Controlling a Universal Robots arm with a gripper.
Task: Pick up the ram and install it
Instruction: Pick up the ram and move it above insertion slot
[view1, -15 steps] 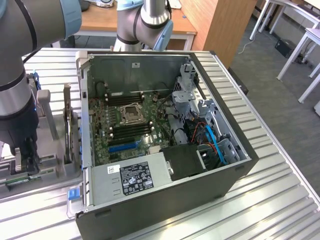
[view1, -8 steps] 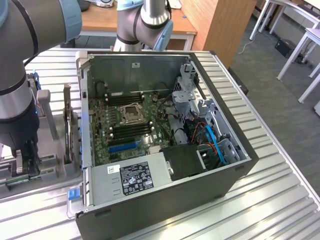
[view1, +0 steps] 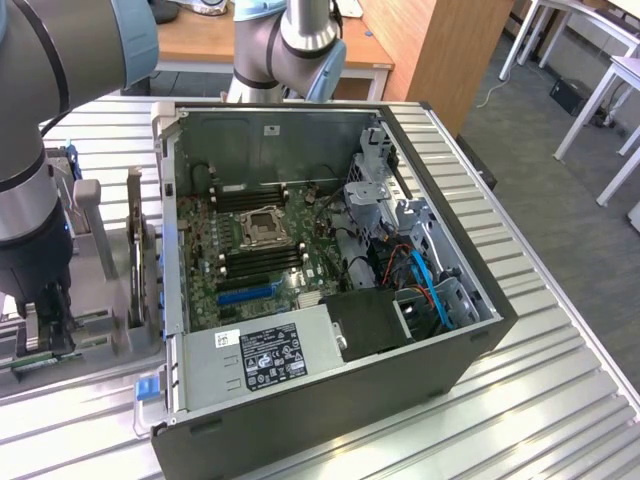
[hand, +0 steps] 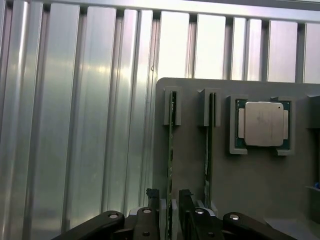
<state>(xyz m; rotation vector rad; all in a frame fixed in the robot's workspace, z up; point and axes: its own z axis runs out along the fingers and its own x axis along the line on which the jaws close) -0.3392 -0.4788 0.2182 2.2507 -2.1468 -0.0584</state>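
the gripper (hand: 169, 196) is closed, one finger each side of the ram (hand: 171, 145), pinching it; the stick stands on edge in a slotted grey holder (hand: 250, 195), leaving both faces reachable.

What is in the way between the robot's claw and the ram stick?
Nothing visible. The closed gripper has a finger on each side of the ram, which stands on edge in the gray holder. The second stick and the CPU chip sit aside.
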